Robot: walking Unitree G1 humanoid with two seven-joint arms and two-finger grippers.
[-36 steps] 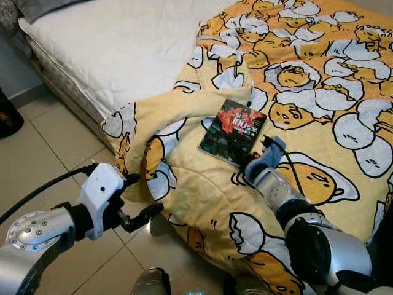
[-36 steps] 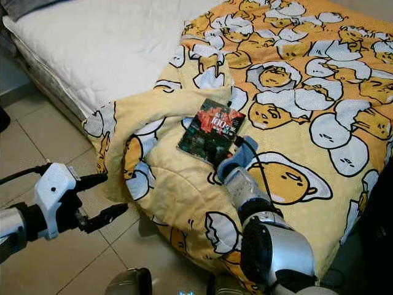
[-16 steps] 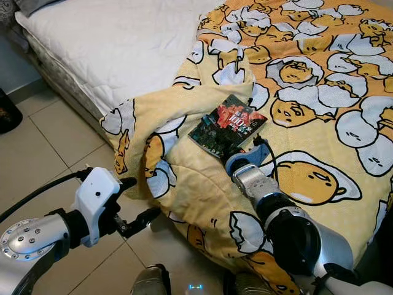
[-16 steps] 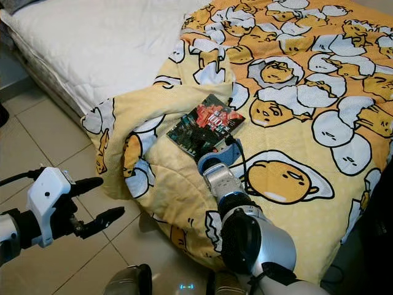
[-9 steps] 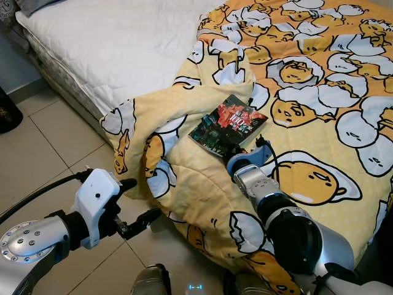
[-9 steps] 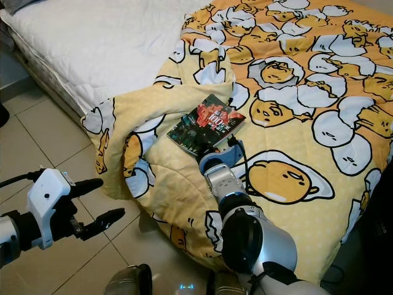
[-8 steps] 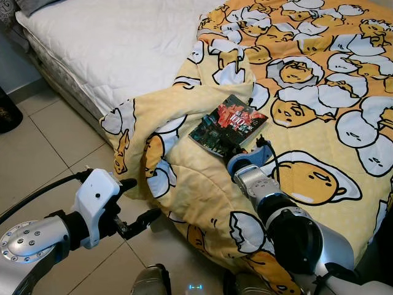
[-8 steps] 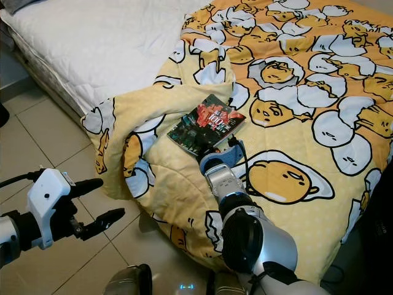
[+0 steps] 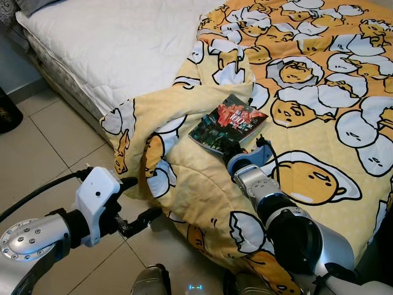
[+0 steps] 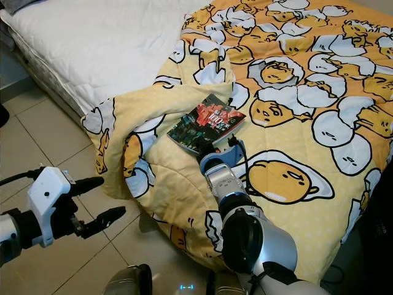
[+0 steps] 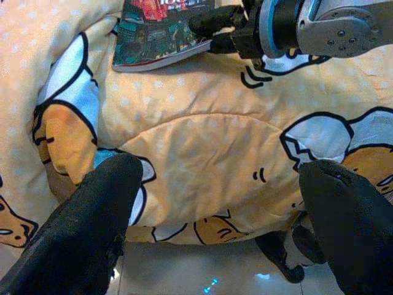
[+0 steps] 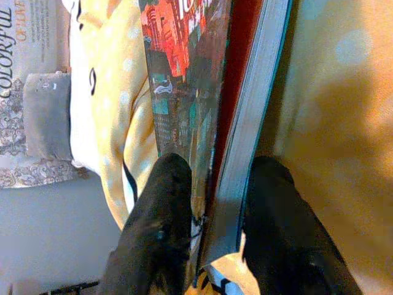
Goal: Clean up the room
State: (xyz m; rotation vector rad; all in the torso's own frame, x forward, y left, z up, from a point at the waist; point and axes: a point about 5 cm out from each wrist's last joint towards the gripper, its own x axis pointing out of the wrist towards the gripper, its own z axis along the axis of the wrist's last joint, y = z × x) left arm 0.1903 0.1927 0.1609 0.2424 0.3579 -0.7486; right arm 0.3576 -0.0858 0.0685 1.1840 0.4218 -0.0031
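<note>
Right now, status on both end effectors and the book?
Right end effector shut on the book, one finger on the cover, one under. Book's near edge tilted up off the quilt. Left end effector open over floor tiles.

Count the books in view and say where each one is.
1. The book lies on the yellow egg-print blanket near the bed's edge, its near edge between the fingers of the right gripper. More could be hidden under the blanket's folds.

Left gripper [image 9: 140, 200]: white housing, two black fingers, black cable trailing toward 9 o'clock. Silver arm showing round cap (ringed with small screws). Right gripper [image 12: 212, 203]: blue collar, ribbed silver wrist, black joint.
</note>
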